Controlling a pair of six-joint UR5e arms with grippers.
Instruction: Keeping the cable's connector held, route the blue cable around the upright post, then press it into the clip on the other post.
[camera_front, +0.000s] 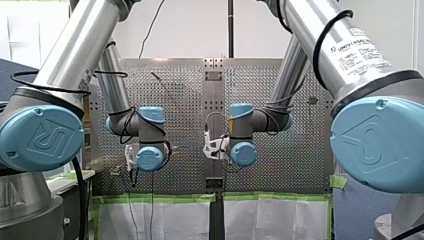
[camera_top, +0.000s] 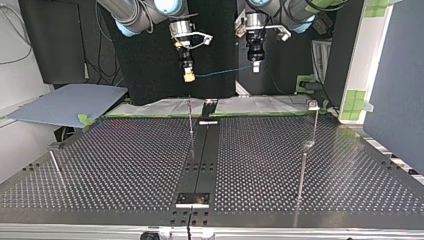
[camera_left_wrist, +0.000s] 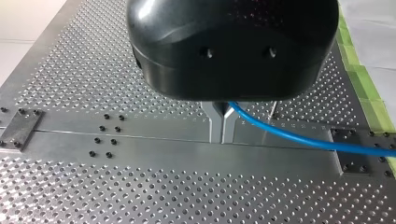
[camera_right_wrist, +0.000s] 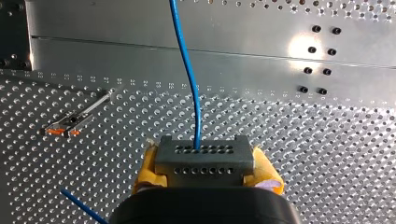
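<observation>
A thin post (camera_top: 56, 167) is being shown at the top view's left; the connector (camera_right_wrist: 204, 158) is being clamped between the yellow pads (camera_right_wrist: 145, 169) of my right gripper (camera_top: 189, 75), high near the middle post (camera_top: 190, 117); the blue cable (camera_top: 220, 73) is being pinched by my left gripper (camera_top: 256, 66), a block-topped post (camera_top: 314, 122) rightmost.

Shiny metal table (camera_left_wrist: 140, 196), glossy cable (camera_left_wrist: 289, 134)

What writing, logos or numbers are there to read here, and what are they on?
"UNIVERSAL": label on my right arm; the rest of it is too blurred.
Raised emblem on the blue joint cap: no clear letters.
Tiny marks along the table: too small to read.
</observation>
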